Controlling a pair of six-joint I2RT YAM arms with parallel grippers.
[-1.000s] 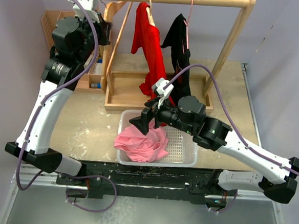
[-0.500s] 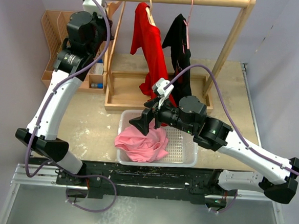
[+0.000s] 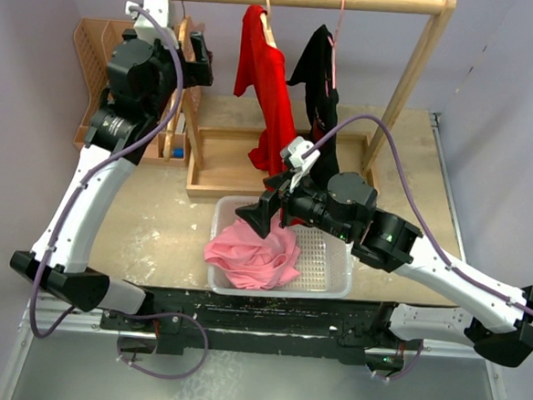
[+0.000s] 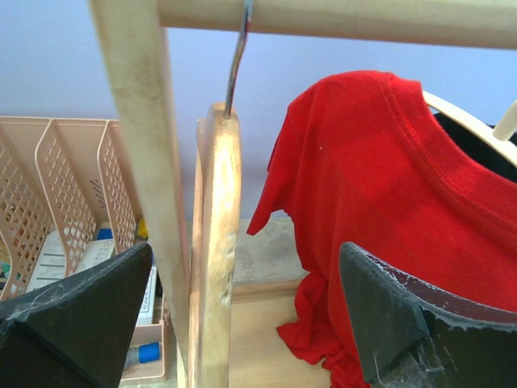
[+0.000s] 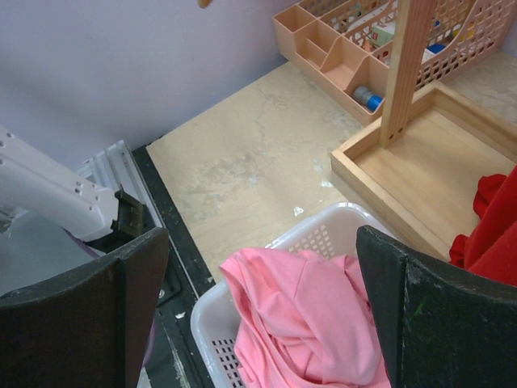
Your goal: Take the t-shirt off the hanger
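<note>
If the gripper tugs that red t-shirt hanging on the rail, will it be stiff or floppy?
Probably floppy: the red t-shirt hangs in soft folds and bunches at its hem. Likely light, as its thin hanger carries it. A tug may swing the hanger on the rail rather than free the shirt.

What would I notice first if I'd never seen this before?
Probably the bright red t-shirt hanging from the wooden rail at the back, next to a black shirt. Then the pink cloth heaped in the white basket at the front, below the right end effector, which is open.
</note>
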